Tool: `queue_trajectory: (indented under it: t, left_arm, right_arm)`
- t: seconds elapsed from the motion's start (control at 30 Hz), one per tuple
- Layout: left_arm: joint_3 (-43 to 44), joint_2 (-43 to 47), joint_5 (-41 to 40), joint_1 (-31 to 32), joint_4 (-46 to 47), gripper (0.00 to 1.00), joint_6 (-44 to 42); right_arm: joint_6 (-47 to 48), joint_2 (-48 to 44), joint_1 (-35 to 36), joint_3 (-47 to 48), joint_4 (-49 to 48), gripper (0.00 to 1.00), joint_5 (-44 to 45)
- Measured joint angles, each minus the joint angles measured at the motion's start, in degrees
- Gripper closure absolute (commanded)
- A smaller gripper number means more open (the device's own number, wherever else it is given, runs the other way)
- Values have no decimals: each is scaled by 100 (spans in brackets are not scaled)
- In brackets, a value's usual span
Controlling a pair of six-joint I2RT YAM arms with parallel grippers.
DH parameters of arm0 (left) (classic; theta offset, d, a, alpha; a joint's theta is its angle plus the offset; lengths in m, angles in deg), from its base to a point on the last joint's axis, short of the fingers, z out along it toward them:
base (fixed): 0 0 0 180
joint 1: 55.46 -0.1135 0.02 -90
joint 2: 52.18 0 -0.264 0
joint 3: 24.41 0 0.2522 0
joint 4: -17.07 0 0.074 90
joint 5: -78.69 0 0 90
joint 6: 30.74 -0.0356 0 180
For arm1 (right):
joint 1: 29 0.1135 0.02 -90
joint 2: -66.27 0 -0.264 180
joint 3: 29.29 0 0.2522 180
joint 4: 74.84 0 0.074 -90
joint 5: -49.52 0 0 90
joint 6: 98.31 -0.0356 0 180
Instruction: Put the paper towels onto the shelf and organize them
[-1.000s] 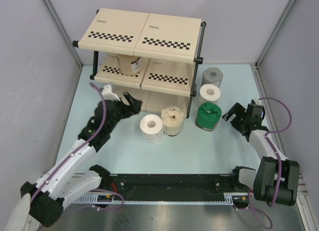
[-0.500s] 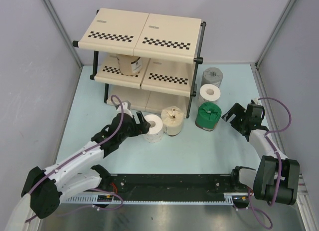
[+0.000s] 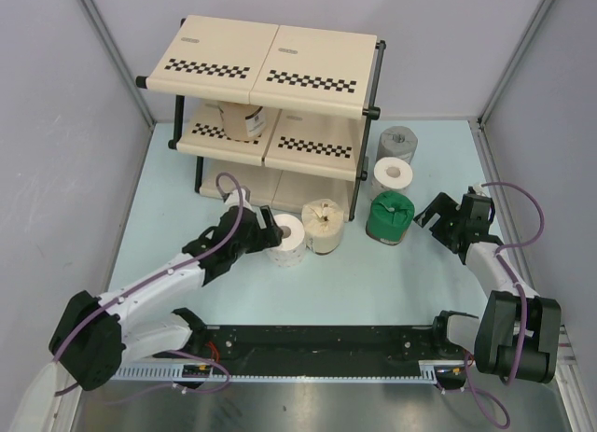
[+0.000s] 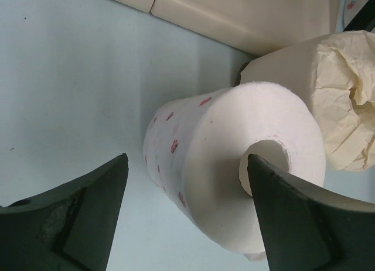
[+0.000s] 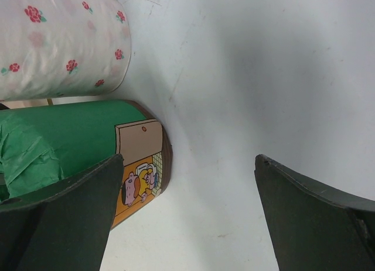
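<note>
At the left, our left gripper [image 3: 265, 232] reaches in low over the pale blue table [image 3: 373, 273]. Its jaws stand wide apart and hold nothing. In the left wrist view the near white roll [image 4: 234, 165] stands upright with its wall between the fingers [image 4: 76, 218], the right one at the core hole and the left one outside the roll. That roll [image 3: 284, 238] sits in front of the shelf [image 3: 270, 63], touching a tan roll [image 3: 324, 225] on its right. A second tan roll [image 3: 241, 118] stands on the middle tier of the shelf, under the top panel.

Right of the shelf's front post we see three rolls in a line on the table: the grey roll [image 3: 398, 141] farthest back, the far white roll [image 3: 393, 176] next, and the green roll [image 3: 389, 216] nearest.

Our right gripper [image 3: 432, 212] hangs just beside the green roll, its jaws spread wide and empty. In the right wrist view the green roll [image 5: 58, 136] lies off to the side of the opening.
</note>
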Motion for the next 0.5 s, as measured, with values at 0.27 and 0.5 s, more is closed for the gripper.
queue_trajectory:
  t: [0.27,0.5]
  left_arm:
    - [363,-417,-72,7,-120,47,-7]
    - [424,-400,-63,15,-190,57,11]
  right_arm:
    - [-4,0,0,0,0,2,-20]
    - [-7,2,0,0,0,2,-33]
